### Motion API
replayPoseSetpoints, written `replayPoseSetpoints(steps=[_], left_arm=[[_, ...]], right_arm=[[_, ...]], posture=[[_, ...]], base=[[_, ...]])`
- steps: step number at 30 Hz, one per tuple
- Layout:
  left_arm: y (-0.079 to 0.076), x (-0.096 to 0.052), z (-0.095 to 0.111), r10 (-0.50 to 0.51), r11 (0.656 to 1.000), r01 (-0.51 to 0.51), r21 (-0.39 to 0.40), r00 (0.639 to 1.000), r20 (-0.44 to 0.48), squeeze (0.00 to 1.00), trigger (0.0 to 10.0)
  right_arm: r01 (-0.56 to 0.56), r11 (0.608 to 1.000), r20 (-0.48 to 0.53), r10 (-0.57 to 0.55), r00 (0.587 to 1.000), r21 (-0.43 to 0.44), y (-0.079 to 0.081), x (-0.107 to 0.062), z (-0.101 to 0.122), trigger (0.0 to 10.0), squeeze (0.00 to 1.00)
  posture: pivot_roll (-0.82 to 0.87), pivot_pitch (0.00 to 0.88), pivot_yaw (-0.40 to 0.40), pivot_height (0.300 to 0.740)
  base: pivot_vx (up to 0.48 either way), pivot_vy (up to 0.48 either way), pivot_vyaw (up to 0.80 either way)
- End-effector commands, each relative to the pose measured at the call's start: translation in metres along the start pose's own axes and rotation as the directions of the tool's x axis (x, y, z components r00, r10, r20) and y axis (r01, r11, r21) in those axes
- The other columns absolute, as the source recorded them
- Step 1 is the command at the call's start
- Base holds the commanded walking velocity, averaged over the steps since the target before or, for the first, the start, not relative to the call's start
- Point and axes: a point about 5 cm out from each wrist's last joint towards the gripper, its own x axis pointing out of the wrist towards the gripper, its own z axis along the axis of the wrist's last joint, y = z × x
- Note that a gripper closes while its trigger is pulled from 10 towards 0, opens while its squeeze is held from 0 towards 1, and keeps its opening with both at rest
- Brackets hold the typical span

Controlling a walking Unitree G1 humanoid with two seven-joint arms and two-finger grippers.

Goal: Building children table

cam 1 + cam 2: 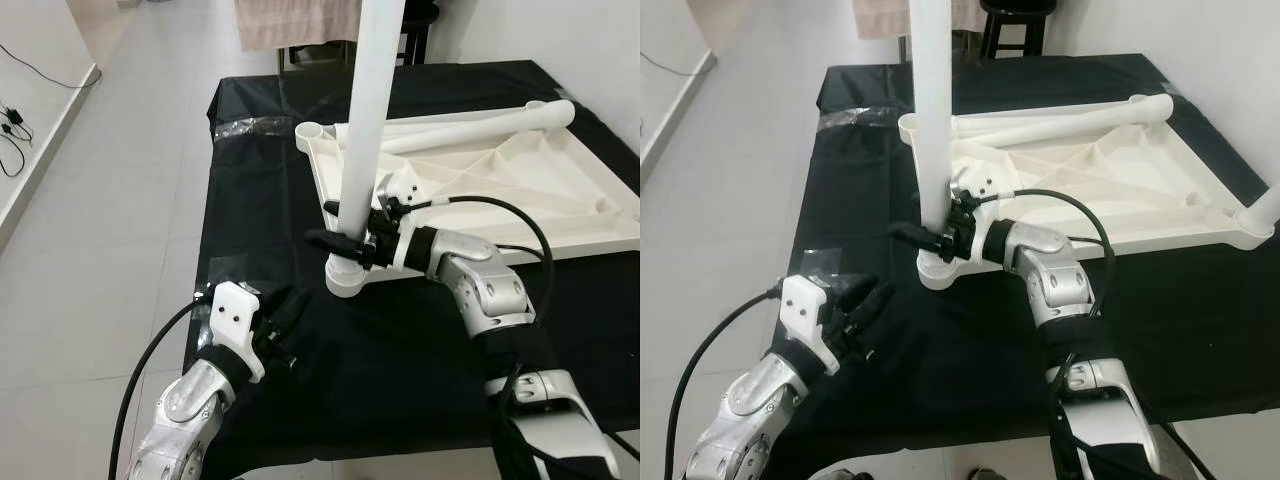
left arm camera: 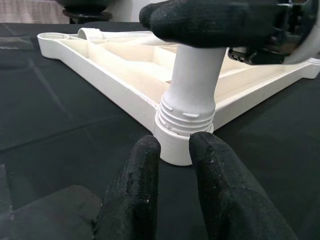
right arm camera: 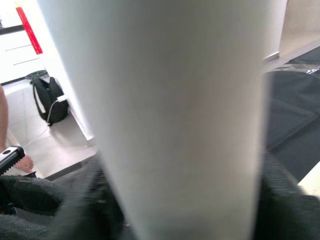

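Observation:
The white plastic tabletop [image 1: 560, 190] lies upside down on a table under a black cloth [image 1: 260, 200]. A white table leg [image 1: 370, 110] stands upright in the near-left corner socket [image 1: 345, 280]; its threaded end [image 2: 187, 112] sits in the socket. My right gripper [image 1: 345, 243] is shut on this leg just above the socket. In the right wrist view the leg [image 3: 175, 100] is pressed close to the camera. A second leg [image 1: 480, 125] lies across the far side of the tabletop. My left gripper [image 1: 285, 312] rests low over the cloth, slightly open and empty, its fingertips [image 2: 147, 150] a short way in front of the socket.
A third white leg [image 1: 1265, 205] stands at the tabletop's right corner. A dark stool [image 1: 1015, 10] and a hanging beige cloth [image 1: 300, 20] are behind the table. Grey floor with cables [image 1: 15, 125] lies to the left. A black backpack [image 3: 50, 102] sits by a wall.

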Motion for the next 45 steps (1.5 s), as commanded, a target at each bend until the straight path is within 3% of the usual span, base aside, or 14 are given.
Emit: replayPoseSetpoints(steps=[1,19,21,22,24,26,33,34,35,37,38,42,43,45], left_arm=[[-0.001,-0.003,-0.005,0.005,1.000,-0.005,-0.001,1.000,-0.016,0.00,10.0],[-0.003,-0.003,-0.005,0.009,1.000,-0.008,0.012,1.000,-0.022,0.00,10.0],[-0.003,-0.004,-0.005,0.013,1.000,-0.013,0.025,1.000,-0.025,0.00,10.0],[-0.001,-0.004,-0.004,0.019,0.999,-0.018,0.036,0.999,-0.026,0.00,10.0],[-0.001,-0.004,-0.004,0.019,0.999,-0.018,0.036,0.999,-0.026,0.00,10.0],[0.000,-0.005,-0.004,0.018,0.999,-0.017,0.039,0.999,-0.028,0.00,10.0],[0.000,-0.002,-0.005,-0.003,0.999,0.004,0.033,0.999,-0.032,0.00,10.0],[0.000,-0.003,-0.005,0.010,0.999,-0.009,0.038,1.000,-0.028,0.00,10.0],[0.001,-0.003,-0.004,0.024,0.999,-0.023,0.041,0.999,-0.025,0.00,10.0],[0.001,-0.003,-0.004,0.024,0.999,-0.023,0.041,0.999,-0.025,0.00,10.0],[0.001,-0.002,-0.005,0.025,0.999,-0.024,0.040,0.999,-0.025,0.00,10.0],[0.001,-0.002,-0.005,0.015,0.999,-0.014,0.033,0.999,-0.030,0.00,10.0],[0.000,-0.001,-0.006,0.007,1.000,-0.006,0.025,0.999,-0.033,0.00,10.0],[0.000,-0.001,-0.006,0.005,1.000,-0.004,0.023,0.999,-0.034,0.00,10.0]], right_arm=[[-0.059,0.998,0.002,0.059,0.998,0.006,0.000,0.003,-0.001,0.0,0.00],[0.055,0.998,-0.031,-0.054,0.998,0.033,-0.017,-0.007,-0.016,0.0,0.00],[0.277,0.961,-0.131,-0.273,0.953,0.011,-0.015,-0.016,-0.041,0.0,0.00],[0.513,0.858,-0.263,-0.488,0.832,0.030,0.005,-0.023,-0.074,0.0,0.00],[0.513,0.858,-0.263,-0.488,0.832,0.030,0.005,-0.023,-0.074,0.0,0.00],[0.650,0.760,-0.338,-0.607,0.719,0.020,0.039,-0.026,-0.090,0.0,0.00],[0.667,0.745,-0.296,-0.638,0.711,-0.005,0.018,-0.017,-0.082,0.0,0.00],[0.660,0.751,-0.267,-0.637,0.723,-0.001,0.015,-0.012,-0.075,2.2,0.00],[0.631,0.776,-0.211,-0.614,0.760,0.016,0.011,-0.003,-0.062,10.0,0.00],[0.631,0.776,-0.211,-0.614,0.760,0.016,0.011,-0.003,-0.062,10.0,0.00],[0.592,0.805,-0.175,-0.577,0.797,0.041,0.011,0.000,-0.055,10.0,1.00],[0.408,0.912,-0.076,-0.404,0.911,0.045,0.020,0.010,-0.026,10.0,1.00],[0.211,0.978,-0.031,-0.211,0.977,-0.010,0.023,0.014,-0.009,10.0,0.00],[0.148,0.989,-0.031,-0.149,0.988,-0.029,0.023,0.014,-0.007,10.0,0.00]], posture=[[0.06,0.124,-0.019,0.740],[0.04,0.127,-0.020,0.740],[0.02,0.135,-0.028,0.740],[0.00,0.151,-0.004,0.740],[0.00,0.151,-0.004,0.740],[-0.02,0.148,0.008,0.740],[0.00,0.141,-0.012,0.740],[0.00,0.143,-0.006,0.740],[0.00,0.143,-0.006,0.740],[0.00,0.143,-0.006,0.740],[0.00,0.140,-0.009,0.740],[0.00,0.137,-0.002,0.740],[0.01,0.134,-0.005,0.740],[0.01,0.133,-0.005,0.740]], base=[[0.000,0.000,0.00],[0.000,0.000,0.00],[0.000,0.000,0.00],[0.000,0.000,0.00],[0.000,0.000,0.00],[0.000,0.000,0.00],[0.000,0.000,0.00],[0.000,0.000,0.00],[0.000,0.000,0.00],[0.000,0.000,0.00],[0.000,0.000,0.00],[0.000,0.000,0.00],[0.000,0.000,0.00],[0.000,0.000,0.00]])
